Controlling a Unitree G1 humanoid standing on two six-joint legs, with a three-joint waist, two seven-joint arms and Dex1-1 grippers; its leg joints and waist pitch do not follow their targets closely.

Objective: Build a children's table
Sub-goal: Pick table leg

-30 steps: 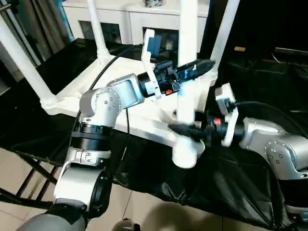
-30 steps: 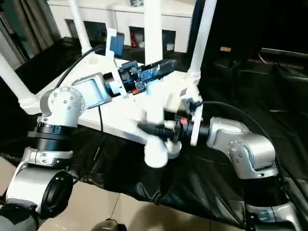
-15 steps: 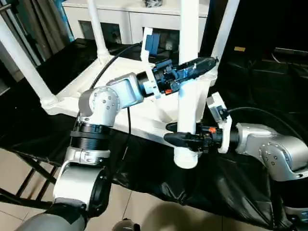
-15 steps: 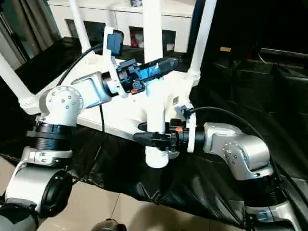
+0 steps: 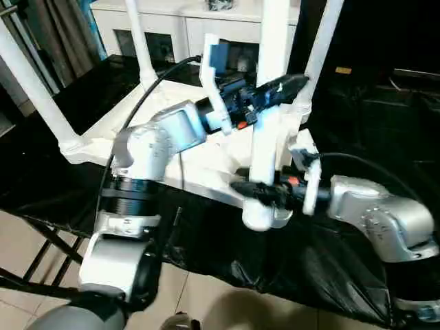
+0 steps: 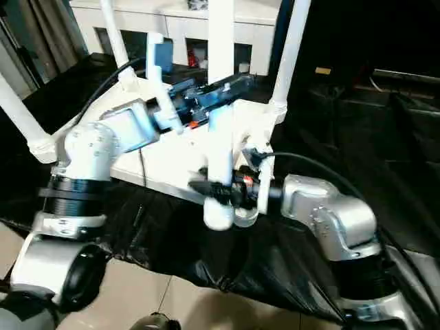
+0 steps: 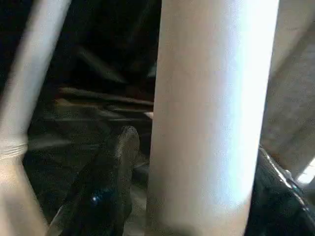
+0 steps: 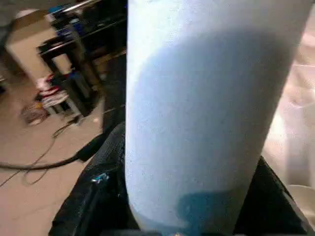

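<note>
Right gripper point(image 5: 256, 189) clamped low on upright white leg point(image 5: 266, 130), just above near corner socket point(image 5: 261, 214) of upside-down tabletop point(image 5: 199, 161). Left gripper point(image 5: 283, 87) higher up, fingers either side of same leg, grip unclear. Three other legs already standing in far corners, all on black-covered table point(image 5: 330, 254).

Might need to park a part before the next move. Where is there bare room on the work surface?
Free: the black sheet right of the tabletop, and the strip along its near edge. Crowded: the near corner, where both grippers flank the upright leg.
</note>
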